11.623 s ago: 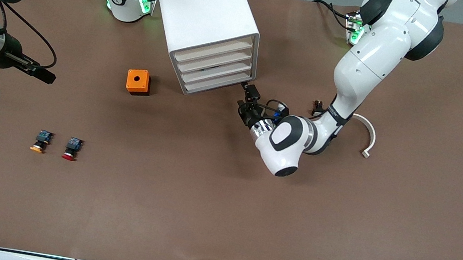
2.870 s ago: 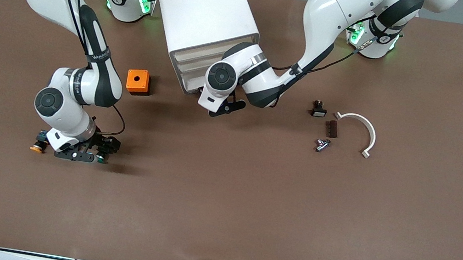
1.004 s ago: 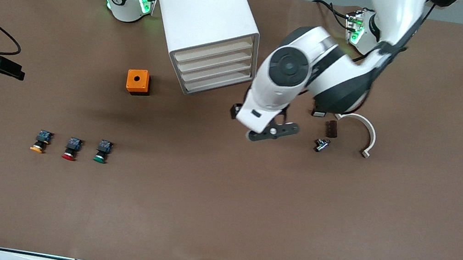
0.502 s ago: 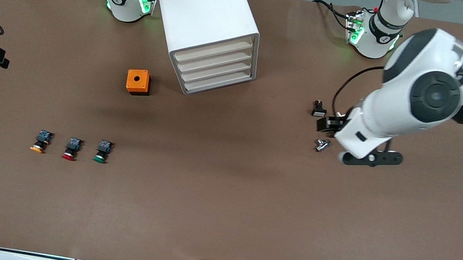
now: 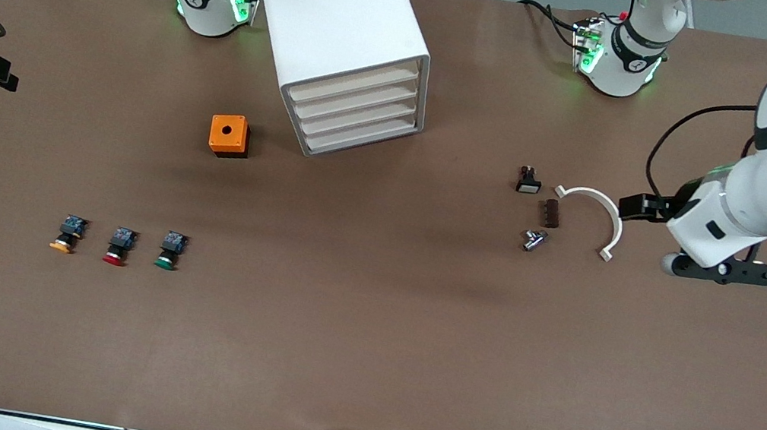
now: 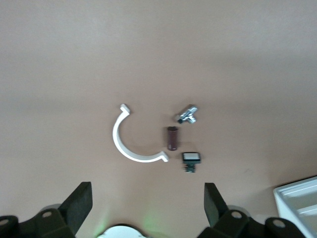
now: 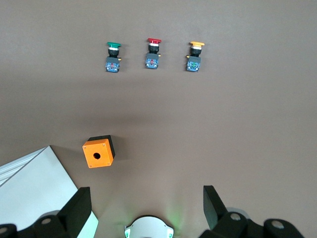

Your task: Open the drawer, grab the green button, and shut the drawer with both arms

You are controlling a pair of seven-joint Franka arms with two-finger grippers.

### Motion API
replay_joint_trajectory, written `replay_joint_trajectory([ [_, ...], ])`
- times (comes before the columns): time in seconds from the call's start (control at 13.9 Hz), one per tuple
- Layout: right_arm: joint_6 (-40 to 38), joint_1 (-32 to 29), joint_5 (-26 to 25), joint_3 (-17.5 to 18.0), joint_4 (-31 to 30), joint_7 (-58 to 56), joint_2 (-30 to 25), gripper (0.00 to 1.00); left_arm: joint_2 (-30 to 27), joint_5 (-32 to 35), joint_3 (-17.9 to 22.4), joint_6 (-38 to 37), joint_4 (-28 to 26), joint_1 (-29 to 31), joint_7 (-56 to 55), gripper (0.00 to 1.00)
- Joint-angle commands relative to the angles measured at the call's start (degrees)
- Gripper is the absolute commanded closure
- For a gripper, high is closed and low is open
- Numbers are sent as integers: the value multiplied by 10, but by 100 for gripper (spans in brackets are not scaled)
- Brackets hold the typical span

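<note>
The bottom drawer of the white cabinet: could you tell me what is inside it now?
The bottom drawer is shut in the cabinet, so its inside is hidden. The green button lies outside, on the table.

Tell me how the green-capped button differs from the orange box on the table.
The green-capped button is small, with a green mushroom cap, black body and bluish rear block; the orange box is larger, a plain cube with a round hole in its top. The button lies on its side, nearer the front camera, in a row with two other buttons; the box sits alone beside the cabinet. Both rest on the brown table.

no legible text, labels, brands or numbers anywhere
</note>
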Motion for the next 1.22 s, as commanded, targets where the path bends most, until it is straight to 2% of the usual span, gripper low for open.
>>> replay_joint_trajectory([
  [0.0, 6, 3, -3, 5, -23, -1, -33, 0, -72, -37, 113, 23, -78, -60, 75, 1],
  [0.22, 21, 2, -3, 5, -39, -1, -46, 0, -130, -45, 138, 72, -157, -60, 117, 0],
  [0.36, 65, -9, -2, 7, -96, -1, -81, 0, -166, -45, 143, 122, -207, -55, 117, 0],
  [0.5, 83, -33, -2, 33, -127, -1, -107, 0, -167, -40, 143, 128, -195, -51, 117, 0],
  [0.72, 69, -73, -1, 70, -126, 0, -115, 0, -164, -40, 134, 124, -142, -38, 113, 0],
  [1.15, 75, -73, -5, 78, -110, -6, -132, 0, -164, -15, 135, 67, -62, -38, 109, 0],
])
